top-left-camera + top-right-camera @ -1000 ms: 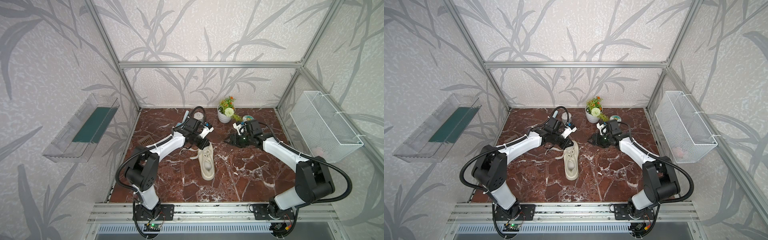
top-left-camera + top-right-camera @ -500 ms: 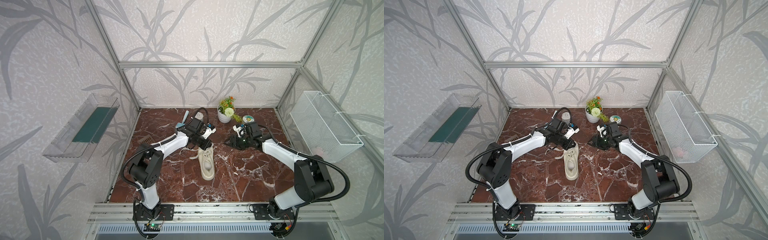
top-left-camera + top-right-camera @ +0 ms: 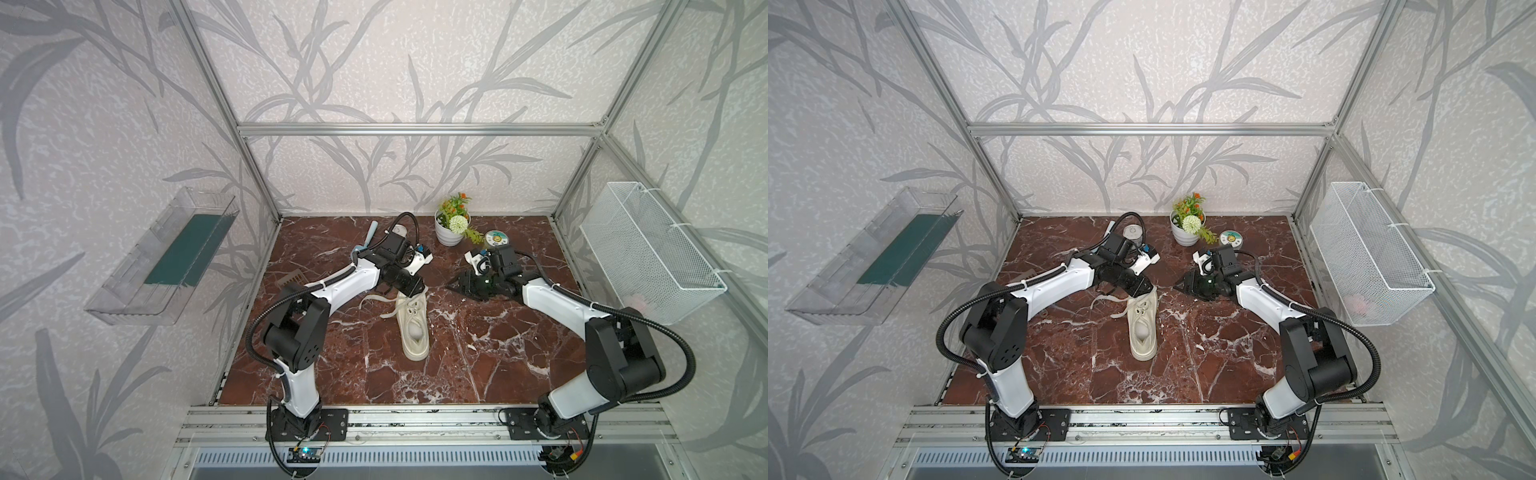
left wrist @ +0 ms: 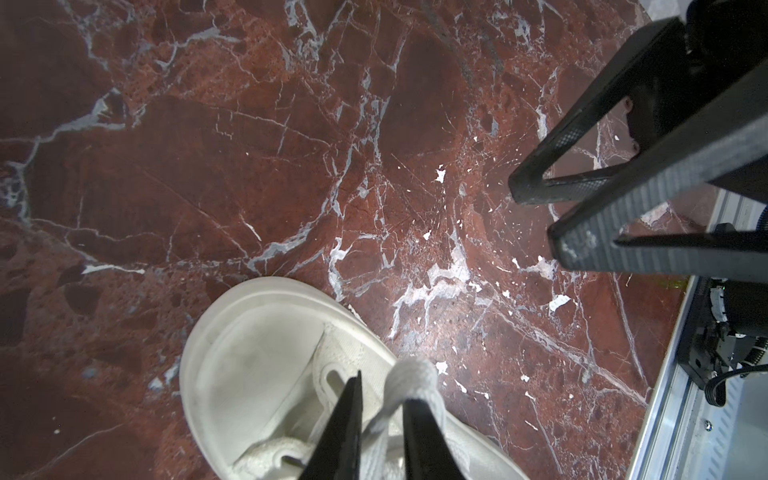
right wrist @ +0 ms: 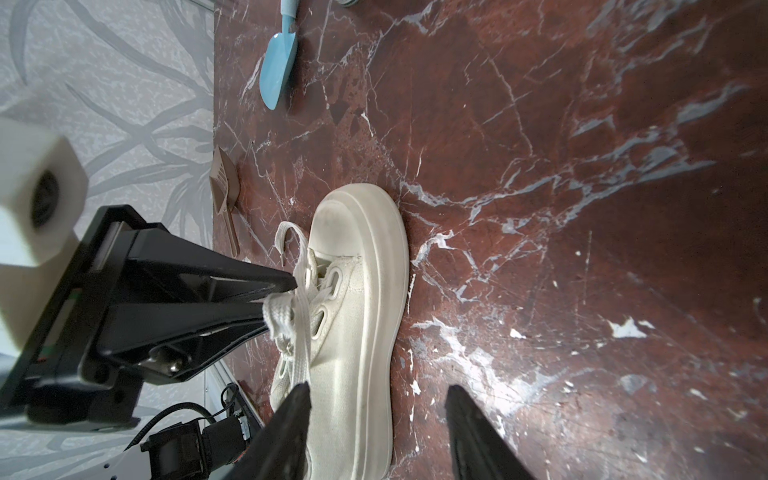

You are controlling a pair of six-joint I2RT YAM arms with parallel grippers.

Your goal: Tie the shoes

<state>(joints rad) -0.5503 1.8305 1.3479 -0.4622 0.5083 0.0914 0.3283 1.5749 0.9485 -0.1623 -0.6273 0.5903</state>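
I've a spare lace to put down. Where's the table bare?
Bare: the near stretch between the sneaker and the front rail. Crowded: the back, with flowerpot, tin, scoop, left gripper and right gripper.

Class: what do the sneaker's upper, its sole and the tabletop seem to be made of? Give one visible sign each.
Sneaker upper: cream canvas, matte; weave shows. Sole: probably moulded rubber, smooth, ridged sides. Tabletop: red-brown marble or marble-look, glossy; white veins.

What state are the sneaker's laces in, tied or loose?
Loose: the lace ends trail on the table beside the sneaker; no bow shows.
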